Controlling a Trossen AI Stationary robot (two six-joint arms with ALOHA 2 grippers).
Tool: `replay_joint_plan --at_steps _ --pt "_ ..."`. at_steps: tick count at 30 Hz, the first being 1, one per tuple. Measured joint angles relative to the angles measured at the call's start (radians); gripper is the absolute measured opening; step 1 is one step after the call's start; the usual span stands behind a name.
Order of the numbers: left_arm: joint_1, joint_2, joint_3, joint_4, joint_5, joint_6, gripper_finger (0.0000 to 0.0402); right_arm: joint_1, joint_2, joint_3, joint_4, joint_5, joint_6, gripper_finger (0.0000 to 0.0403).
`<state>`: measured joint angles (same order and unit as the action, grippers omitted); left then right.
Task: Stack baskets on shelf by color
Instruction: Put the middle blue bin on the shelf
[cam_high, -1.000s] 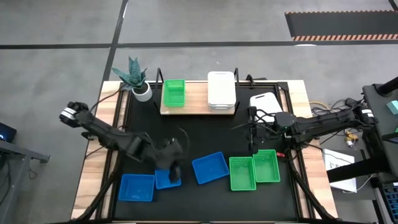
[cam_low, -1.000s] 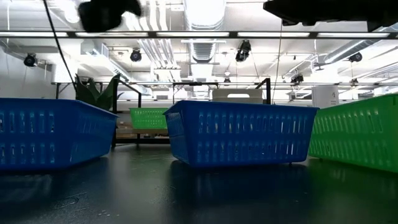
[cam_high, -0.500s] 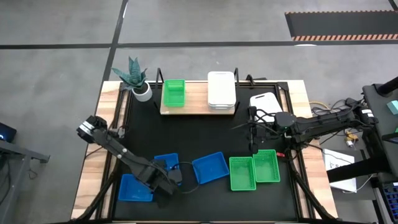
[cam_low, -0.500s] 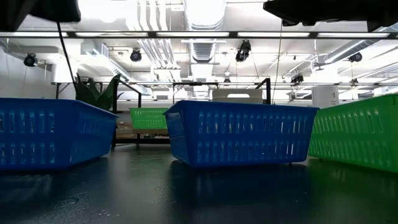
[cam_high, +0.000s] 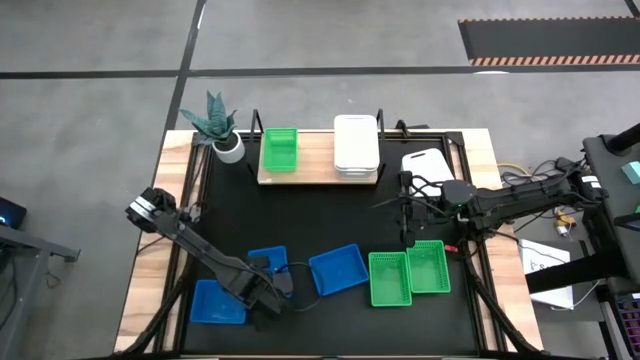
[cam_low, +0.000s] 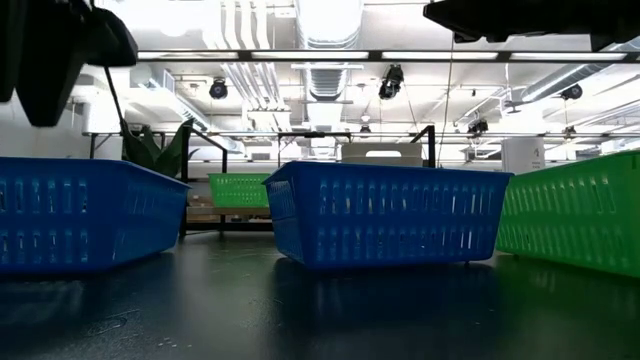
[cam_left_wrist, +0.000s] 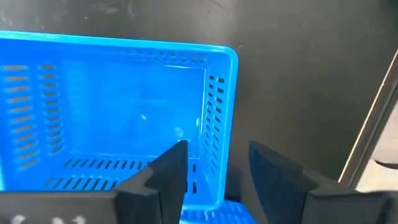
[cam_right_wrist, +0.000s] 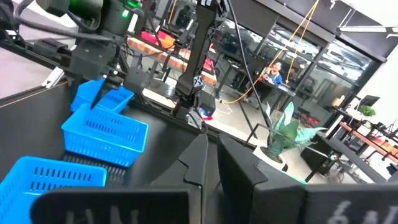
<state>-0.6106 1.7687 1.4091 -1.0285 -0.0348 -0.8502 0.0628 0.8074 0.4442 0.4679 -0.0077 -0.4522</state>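
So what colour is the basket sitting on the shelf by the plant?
Green basket; the high view shows it best.

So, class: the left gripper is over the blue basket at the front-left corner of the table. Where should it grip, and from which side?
Grip the thin upright end wall of the blue basket, coming straight down from above. The left gripper already straddles that rim, one finger inside, one outside.

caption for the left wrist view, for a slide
Left gripper open astride the wall of a blue basket on the black table.
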Motion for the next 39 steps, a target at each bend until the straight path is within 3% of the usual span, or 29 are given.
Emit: replay_joint_plan --at_steps 14,18,23,31,39 --pt "0.0 0.0 -0.166 0.217 0.005 0.001 0.0145 0.0 0.0 0.0 -0.012 0.0 0.007 0.0028" --pt "0.0 0.0 -0.179 0.216 0.026 0.014 0.0102 0.0 0.0 0.0 -0.014 0.001 0.007 0.0028" --pt "0.0 0.0 -0.169 0.215 0.035 0.039 0.0013 0.0 0.0 0.0 -0.018 0.001 0.008 0.0028" --pt "0.01 -0.001 -0.037 0.049 0.019 0.053 0.0001 0.0 0.0 0.0 -0.024 0.001 0.008 0.0028" --pt "0.049 -0.003 0.195 -0.19 -0.142 0.171 0.0 0.0 0.0 0.0 -0.024 0.008 0.008 0.0028"
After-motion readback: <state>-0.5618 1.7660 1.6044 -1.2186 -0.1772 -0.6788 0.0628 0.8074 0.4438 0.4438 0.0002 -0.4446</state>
